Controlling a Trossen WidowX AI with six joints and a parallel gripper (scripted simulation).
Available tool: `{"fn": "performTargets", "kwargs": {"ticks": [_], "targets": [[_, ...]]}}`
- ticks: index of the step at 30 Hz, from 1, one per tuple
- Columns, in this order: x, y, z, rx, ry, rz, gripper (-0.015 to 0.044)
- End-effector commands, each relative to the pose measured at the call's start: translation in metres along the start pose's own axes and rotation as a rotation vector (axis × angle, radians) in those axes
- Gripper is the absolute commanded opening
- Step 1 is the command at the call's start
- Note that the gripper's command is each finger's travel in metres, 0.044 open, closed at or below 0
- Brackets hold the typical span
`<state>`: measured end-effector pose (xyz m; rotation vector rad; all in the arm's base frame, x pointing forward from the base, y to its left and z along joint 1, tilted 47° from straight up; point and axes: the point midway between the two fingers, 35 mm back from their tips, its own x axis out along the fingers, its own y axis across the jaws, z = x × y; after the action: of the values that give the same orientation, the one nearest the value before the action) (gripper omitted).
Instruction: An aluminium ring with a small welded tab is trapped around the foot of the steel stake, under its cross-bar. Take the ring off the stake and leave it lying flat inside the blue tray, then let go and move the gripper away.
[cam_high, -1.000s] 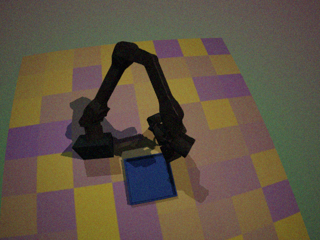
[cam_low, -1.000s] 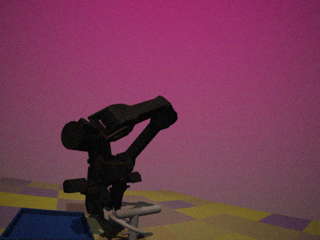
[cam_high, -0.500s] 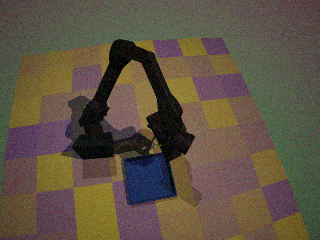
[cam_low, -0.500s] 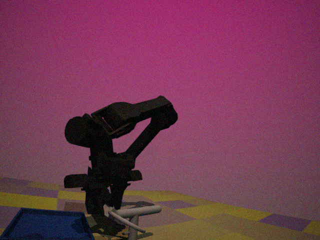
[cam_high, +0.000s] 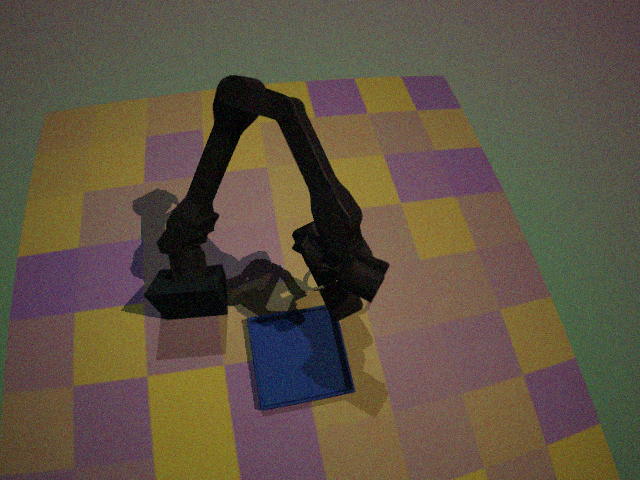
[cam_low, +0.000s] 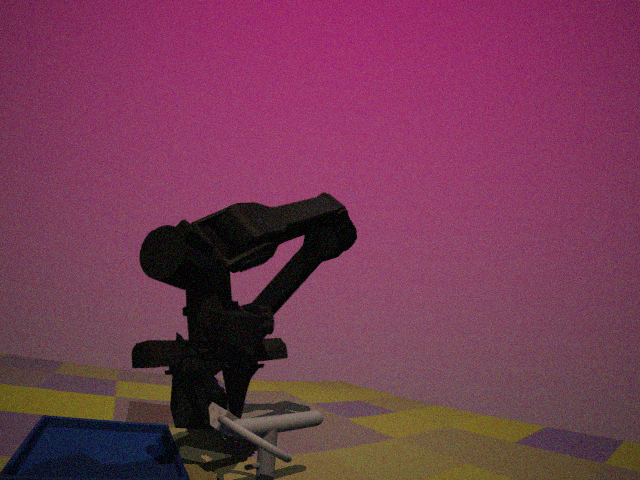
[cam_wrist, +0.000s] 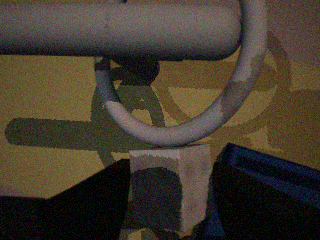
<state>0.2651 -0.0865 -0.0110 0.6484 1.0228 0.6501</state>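
Observation:
The aluminium ring (cam_low: 258, 441) (cam_wrist: 170, 136) is tilted beside the stake's cross-bar (cam_low: 297, 421) (cam_wrist: 125, 30). In the wrist view one side passes under the bar and the other lies just beyond its rounded end. Its tab (cam_wrist: 195, 185) is between the fingers of my gripper (cam_low: 218, 413) (cam_wrist: 171, 170), which is shut on it. The stake's post (cam_low: 266, 452) stands behind the ring in the exterior view; whether the ring still goes around it I cannot tell. The blue tray (cam_high: 284, 372) (cam_low: 93, 444) (cam_wrist: 285, 172) holds nothing but shadows.
The arm's base (cam_high: 188, 294) stands left of the tray in the top view. The stake and cross-bar are close to my fingers, and the tray's rim is close by on the right in the wrist view. The arm hides much of the stake in the top view.

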Motion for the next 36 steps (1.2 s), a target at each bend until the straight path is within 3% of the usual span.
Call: {"fn": "performTargets", "kwargs": {"ticks": [1, 36], "targets": [[-0.003, 0.002, 0.002, -0.010, -0.004, -0.019, 0.0000], [-0.002, 0.027, 0.002, -0.046, -0.001, -0.180, 0.0000]]}}
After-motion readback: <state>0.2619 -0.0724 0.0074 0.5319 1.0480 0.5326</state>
